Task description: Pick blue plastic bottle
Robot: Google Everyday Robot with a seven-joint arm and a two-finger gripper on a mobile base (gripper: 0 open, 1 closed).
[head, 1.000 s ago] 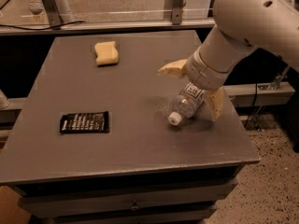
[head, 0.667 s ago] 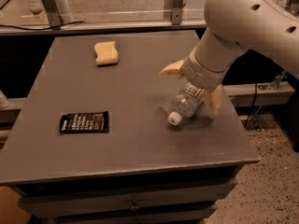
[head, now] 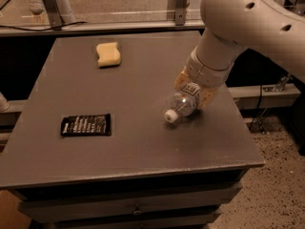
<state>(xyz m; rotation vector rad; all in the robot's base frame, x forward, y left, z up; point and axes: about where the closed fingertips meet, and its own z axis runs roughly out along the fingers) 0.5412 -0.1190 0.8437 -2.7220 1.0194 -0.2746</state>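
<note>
The blue plastic bottle (head: pixel 179 106) is small and clear, with a white cap pointing to the front left and a white label. It lies on its side on the grey table (head: pixel 143 142), right of centre. My gripper (head: pixel 194 93) comes down on it from the upper right. Its tan fingers (head: pixel 182 81) sit close against both sides of the bottle's label end. The bottle's far end is hidden under the gripper.
A yellow sponge (head: pixel 108 54) lies at the back left of the table. A black packet (head: pixel 86 125) with white print lies flat at the front left. The table's right edge is near the bottle. A metal rail and frame stand behind the table.
The fingers stood wide apart on either side of the bottle; now they have closed in against it. The arm has lowered and shifted slightly left. The bottle has shifted slightly left.
</note>
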